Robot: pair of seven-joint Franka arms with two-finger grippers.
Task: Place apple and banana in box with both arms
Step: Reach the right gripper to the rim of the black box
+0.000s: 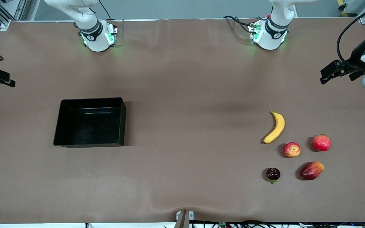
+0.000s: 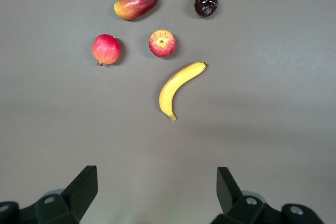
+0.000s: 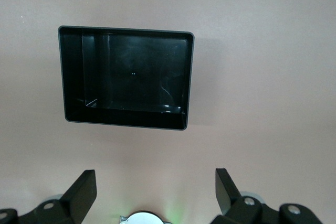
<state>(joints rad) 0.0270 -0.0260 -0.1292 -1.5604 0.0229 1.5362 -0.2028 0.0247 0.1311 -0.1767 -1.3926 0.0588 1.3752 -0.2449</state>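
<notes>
Front view: banana (image 1: 275, 127) below left hand (image 1: 326, 76).

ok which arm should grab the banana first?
Left, probably. Its open pincer hangs near the banana and apple, both at its end of the table. The right pincer, also open, faces the empty box.

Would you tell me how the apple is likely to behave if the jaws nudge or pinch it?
The apple is round, so a nudge would probably roll it, perhaps into the banana beside it. Its skin looks smooth and glossy, so a pinch off its middle might slip. It looks firm, so it probably will not deform.
</notes>
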